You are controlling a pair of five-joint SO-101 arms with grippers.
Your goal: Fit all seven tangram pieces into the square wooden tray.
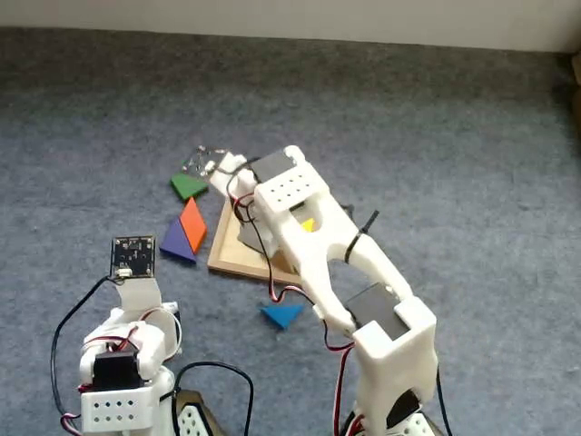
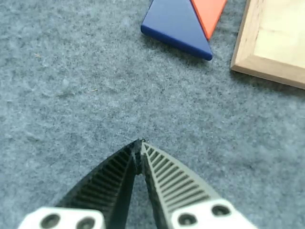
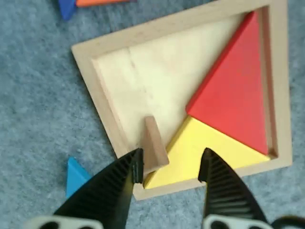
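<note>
Right claw (image 3: 171, 155) was spread over the tray (image 3: 98, 95), brown piece (image 3: 153, 140) tipped on edge just beside one finger, long axis pointing away. Left claw (image 2: 139, 143) sat pressed together, farther off.

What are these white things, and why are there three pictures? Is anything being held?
They are two white robot arms, each ending in a pincer called a gripper. One picture looks down from above the grey carpet; the other two come from small cameras on the arms' wrists. The right gripper is open over the wooden tray, where a red triangle and a yellow triangle already lie. A brown piece stands on edge in the tray beside one finger, but it does not look gripped. The left gripper is shut and empty above the carpet. Outside the tray lie a dark blue triangle, an orange piece, a green square and a light blue triangle.
</note>
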